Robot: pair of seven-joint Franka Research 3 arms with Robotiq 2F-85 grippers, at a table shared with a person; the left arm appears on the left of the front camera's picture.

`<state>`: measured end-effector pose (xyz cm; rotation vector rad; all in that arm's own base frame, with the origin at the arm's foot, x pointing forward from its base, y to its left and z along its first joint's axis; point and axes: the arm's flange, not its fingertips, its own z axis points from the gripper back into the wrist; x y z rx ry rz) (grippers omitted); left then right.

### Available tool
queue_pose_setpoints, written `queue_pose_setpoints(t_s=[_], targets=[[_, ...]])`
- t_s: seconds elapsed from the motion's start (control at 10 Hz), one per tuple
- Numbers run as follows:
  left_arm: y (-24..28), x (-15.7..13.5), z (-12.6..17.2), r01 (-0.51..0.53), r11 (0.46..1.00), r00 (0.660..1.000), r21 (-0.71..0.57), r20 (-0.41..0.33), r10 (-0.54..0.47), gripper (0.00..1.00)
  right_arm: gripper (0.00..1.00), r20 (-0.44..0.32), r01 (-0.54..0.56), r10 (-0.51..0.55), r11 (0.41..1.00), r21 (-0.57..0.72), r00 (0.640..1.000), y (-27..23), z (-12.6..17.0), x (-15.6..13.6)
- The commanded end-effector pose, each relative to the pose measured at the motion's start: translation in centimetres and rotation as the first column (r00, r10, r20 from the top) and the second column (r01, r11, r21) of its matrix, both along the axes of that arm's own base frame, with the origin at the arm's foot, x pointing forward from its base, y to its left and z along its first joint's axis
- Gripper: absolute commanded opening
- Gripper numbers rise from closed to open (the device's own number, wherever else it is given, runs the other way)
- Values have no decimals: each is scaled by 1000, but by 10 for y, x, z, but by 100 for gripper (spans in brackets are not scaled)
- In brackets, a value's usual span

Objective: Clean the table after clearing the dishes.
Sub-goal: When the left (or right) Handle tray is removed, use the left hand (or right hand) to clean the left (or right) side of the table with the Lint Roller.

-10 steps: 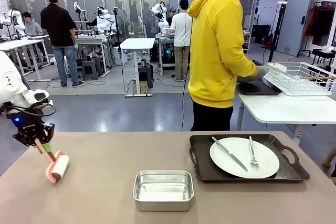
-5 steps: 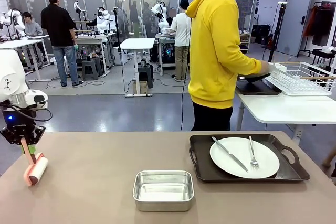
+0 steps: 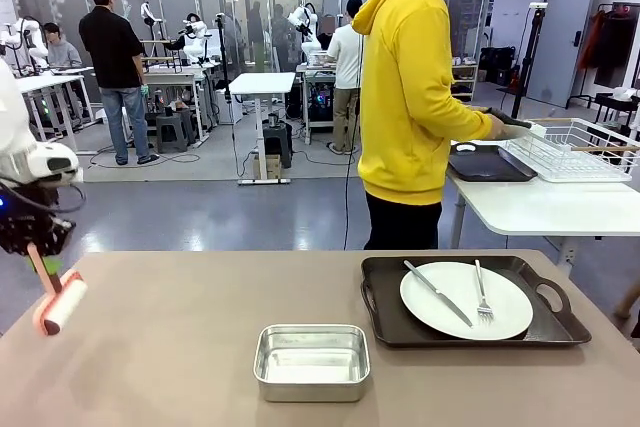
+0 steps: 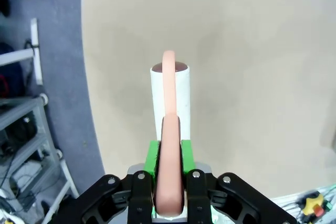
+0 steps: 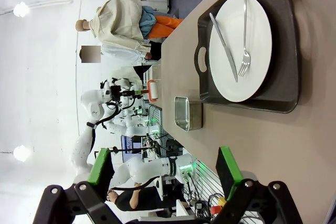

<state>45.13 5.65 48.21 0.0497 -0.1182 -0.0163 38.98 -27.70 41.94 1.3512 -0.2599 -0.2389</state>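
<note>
Left arm (image 3: 24, 162) enters at the far left edge of the front view, wrist directed downward. Left gripper (image 3: 36, 250) is clamped on the pink handle of a lint roller (image 3: 62, 305), with the green pads (image 4: 151, 157) pressed against either side. Right gripper (image 5: 164, 169): jaws spread wide, fingers well apart.
</note>
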Motion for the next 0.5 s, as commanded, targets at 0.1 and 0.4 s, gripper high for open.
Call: queue_pose_setpoints(t_s=[0.1,0.4], targets=[[-6,-25,59,66,997,994,-28,95,-63,21,100,7,-2,2,1000,3,1000,1,3,-2],[-12,-25,73,79,996,989,-49,128,-73,21,100,7,-2,2,1000,3,1000,1,3,-2]])
